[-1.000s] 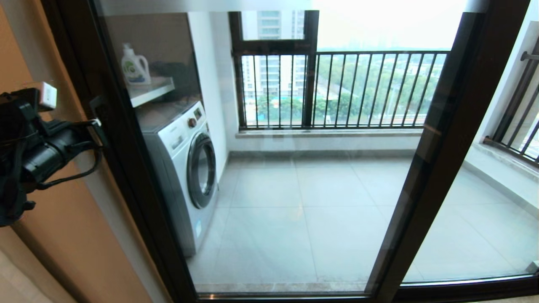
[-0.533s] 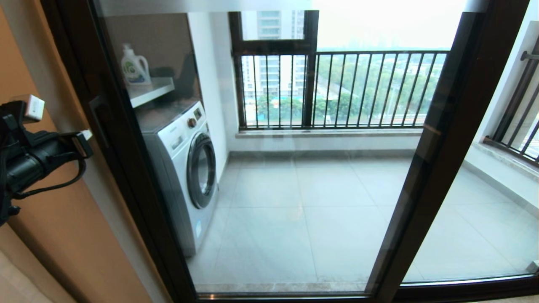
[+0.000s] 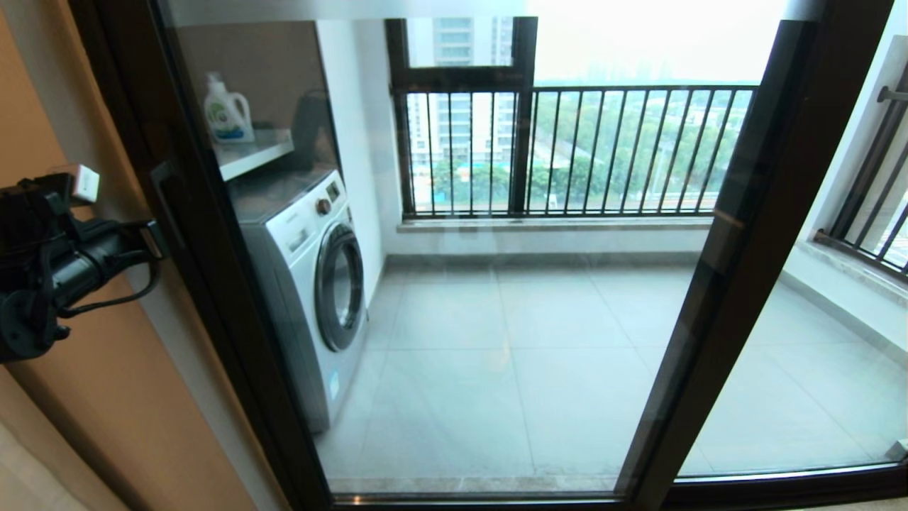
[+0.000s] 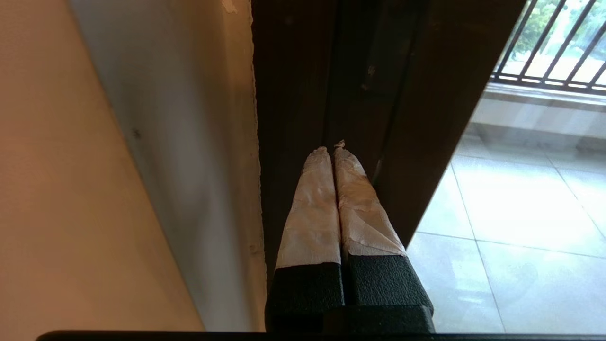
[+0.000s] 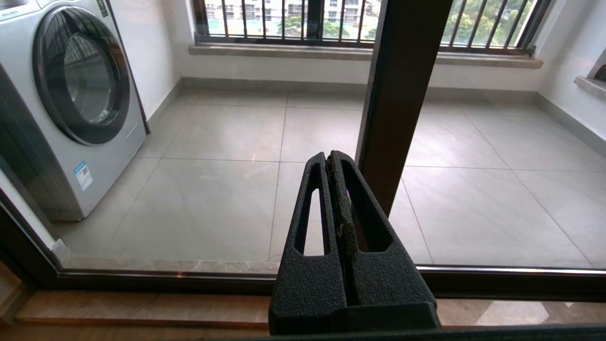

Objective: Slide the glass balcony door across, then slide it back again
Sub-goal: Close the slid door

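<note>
Fingers [image 4: 326,199] of the left claw [image 3: 150,238] are pressed together on nothing, tips just beside the left stile of the tall dark-brown-framed glass balcony door [image 3: 496,319] — which spans the opening. Right claw [image 5: 333,163] is likewise closed, empty — low before the glass.

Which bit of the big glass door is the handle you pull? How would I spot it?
Find the white washing machine behind the glass balcony door; the dark frame post left of it belongs to that door. Partway up that post sits the handle, a slim dark strip level with the left gripper. The other dark post, on the right, shows no handle.
</note>
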You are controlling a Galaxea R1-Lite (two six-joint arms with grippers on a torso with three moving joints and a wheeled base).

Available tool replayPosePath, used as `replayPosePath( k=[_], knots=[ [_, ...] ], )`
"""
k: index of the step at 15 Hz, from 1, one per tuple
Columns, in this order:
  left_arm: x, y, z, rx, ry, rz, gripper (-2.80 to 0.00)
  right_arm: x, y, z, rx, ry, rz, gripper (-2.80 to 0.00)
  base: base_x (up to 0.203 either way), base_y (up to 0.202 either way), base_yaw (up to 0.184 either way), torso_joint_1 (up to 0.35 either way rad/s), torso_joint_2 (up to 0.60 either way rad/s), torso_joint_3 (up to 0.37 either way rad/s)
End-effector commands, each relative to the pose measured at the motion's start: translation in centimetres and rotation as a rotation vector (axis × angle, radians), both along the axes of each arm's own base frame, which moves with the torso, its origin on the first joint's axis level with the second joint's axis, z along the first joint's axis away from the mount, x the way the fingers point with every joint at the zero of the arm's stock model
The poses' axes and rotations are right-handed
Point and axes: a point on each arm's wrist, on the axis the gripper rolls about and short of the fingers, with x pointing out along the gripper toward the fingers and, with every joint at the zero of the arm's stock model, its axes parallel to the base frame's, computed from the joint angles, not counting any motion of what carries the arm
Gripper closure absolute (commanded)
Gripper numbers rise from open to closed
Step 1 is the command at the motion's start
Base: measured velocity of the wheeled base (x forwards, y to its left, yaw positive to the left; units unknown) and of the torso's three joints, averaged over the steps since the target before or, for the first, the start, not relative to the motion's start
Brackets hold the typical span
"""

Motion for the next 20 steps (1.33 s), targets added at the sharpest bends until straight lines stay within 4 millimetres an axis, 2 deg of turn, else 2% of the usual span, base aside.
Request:
replayPosePath(
  k=[1,5,10,14,20],
  knots=[
    [1.0,0.3,-1.2,-0.001,0.023,-0.002,0.00,0.1,0.0,-0.3,-0.001,0.012,0.000,0.00,0.000,0.000,0.000,0.000,0.00,0.000],
    [1.0,0.1,-1.1,0.027,0.020,-0.010,0.00,0.1,0.0,-0.3,-0.001,0.012,0.001,0.00,0.000,0.000,0.000,0.000,0.00,0.000],
    [1.8,-1.9,0.6,0.045,-0.035,-0.058,0.00,0.1,0.0,-0.3,-0.002,0.011,0.001,0.00,0.000,0.000,0.000,0.000,0.00,0.000],
    [2.0,-3.5,1.1,0.047,-0.047,-0.079,0.00,0.1,0.0,-0.3,-0.001,0.013,0.002,0.00,0.000,0.000,0.000,0.000,0.00,0.000],
    [1.9,-4.8,1.4,0.050,-0.056,-0.110,0.00,0.1,0.0,-0.3,-0.002,0.012,0.001,0.00,0.000,0.000,0.000,0.000,0.00,0.000]
  ],
)
